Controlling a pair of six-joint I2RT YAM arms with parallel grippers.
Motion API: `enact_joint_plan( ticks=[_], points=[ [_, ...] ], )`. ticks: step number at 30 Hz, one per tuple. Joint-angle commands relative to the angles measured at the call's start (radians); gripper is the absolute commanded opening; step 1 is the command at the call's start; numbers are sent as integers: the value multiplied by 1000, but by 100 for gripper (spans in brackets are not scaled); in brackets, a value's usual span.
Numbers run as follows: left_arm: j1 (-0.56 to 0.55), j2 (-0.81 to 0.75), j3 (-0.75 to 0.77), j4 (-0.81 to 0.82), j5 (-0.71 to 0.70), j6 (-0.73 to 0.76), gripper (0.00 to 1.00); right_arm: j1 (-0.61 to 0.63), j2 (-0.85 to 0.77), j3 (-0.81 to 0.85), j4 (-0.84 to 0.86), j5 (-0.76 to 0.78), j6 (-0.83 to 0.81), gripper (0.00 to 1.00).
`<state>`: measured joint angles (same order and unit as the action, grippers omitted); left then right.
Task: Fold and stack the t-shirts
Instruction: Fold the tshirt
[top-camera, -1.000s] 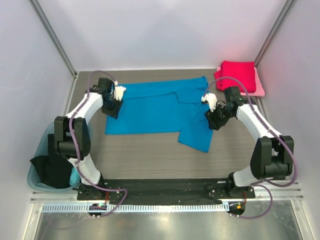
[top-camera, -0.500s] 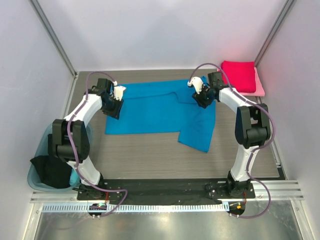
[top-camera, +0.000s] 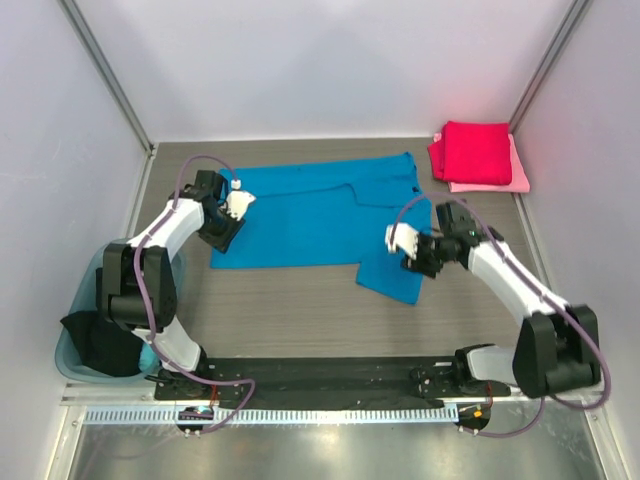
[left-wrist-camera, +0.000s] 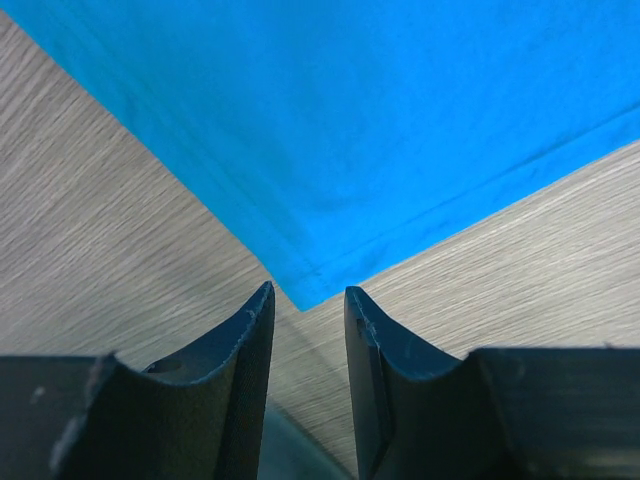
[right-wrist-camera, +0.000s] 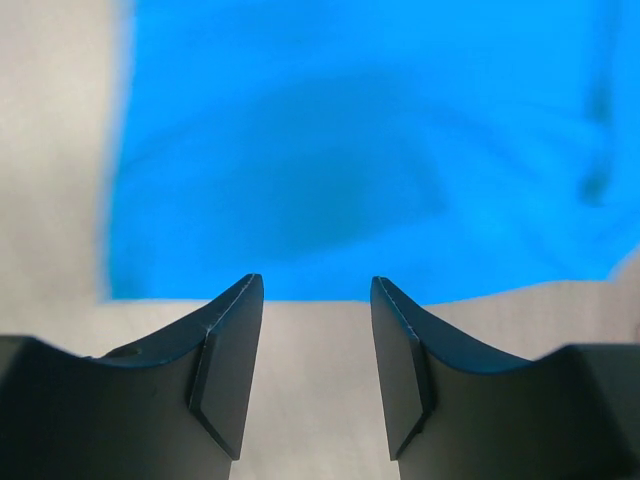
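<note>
left claw (left-wrist-camera: 305, 292): i see it narrowly parted, empty, over the table (left-wrist-camera: 90, 230).
blue t-shirt (left-wrist-camera: 400, 120): corner just ahead of its tips.
right claw (right-wrist-camera: 312, 285): i see it parted, empty; shirt edge just ahead.

Top camera overhead, facing down; wrist cameras close, sharing blue t-shirt (top-camera: 300, 215).

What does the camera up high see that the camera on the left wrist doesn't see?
Only the top view shows the folded crimson t-shirt lying on the pale pink t-shirt in the far right corner, and the black t-shirt in the teal tub. Only the left wrist view shows the left gripper up close, open, with the blue t-shirt corner just ahead. Both show that shirt on the wooden table.
</note>
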<state>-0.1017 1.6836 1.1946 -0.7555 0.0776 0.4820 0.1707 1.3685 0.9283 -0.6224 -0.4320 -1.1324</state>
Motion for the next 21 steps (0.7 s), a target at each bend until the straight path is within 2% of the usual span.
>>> enact_joint_plan(
  ticks=[1,7,21],
  points=[
    [7,-16,23,21,-35,21,36,19,-149,-207,-92,-60,-211,54],
    [8,19,54,21,-44,10,35,42,-236,-328,-88,-65,-300,54],
    [8,48,63,15,-68,9,35,70,-149,-327,-82,-76,-333,50]
  ],
)
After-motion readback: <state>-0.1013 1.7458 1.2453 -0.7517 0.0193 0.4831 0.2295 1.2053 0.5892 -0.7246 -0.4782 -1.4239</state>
